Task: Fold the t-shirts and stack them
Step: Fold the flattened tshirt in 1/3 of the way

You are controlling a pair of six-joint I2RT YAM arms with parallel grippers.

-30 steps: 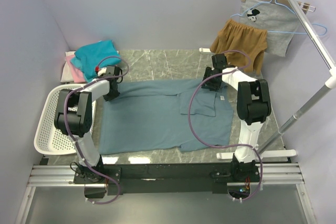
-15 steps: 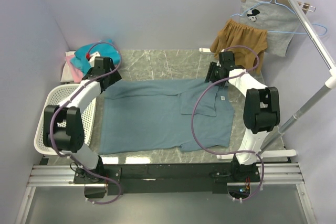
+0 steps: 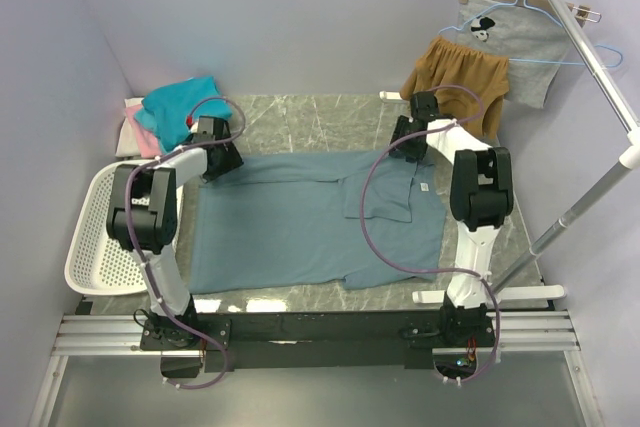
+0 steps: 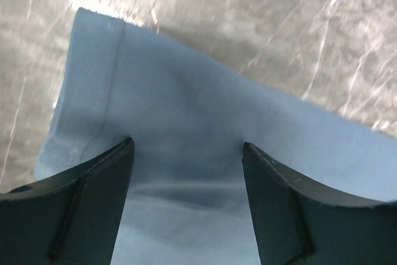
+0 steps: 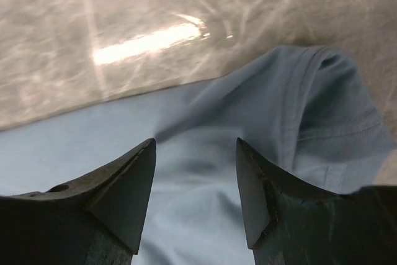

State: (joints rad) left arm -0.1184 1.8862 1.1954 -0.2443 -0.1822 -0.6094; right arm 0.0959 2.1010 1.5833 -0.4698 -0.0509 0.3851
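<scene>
At far left, a white basket [image 3: 95,237] sits beside a pile of teal t-shirt [image 3: 180,102] over pink t-shirt [image 3: 145,137]. The left pincer [image 4: 186,153] hangs released, fingers spread above the far-left hem corner of the grey-blue t-shirt [image 3: 290,222], which lies spread across the marble surface [image 3: 320,117]. The right pincer [image 5: 195,147] is likewise released, holding nothing, over the shirt's far-right edge. If either one closes on too little cloth, the fold will likely skew or slip. The right arm's purple cable [image 3: 375,237] loops over the shirt and could drag it. Mustard shorts [image 3: 460,77] and a grey printed garment [image 3: 515,47] hang close behind, a snagging hazard.
</scene>
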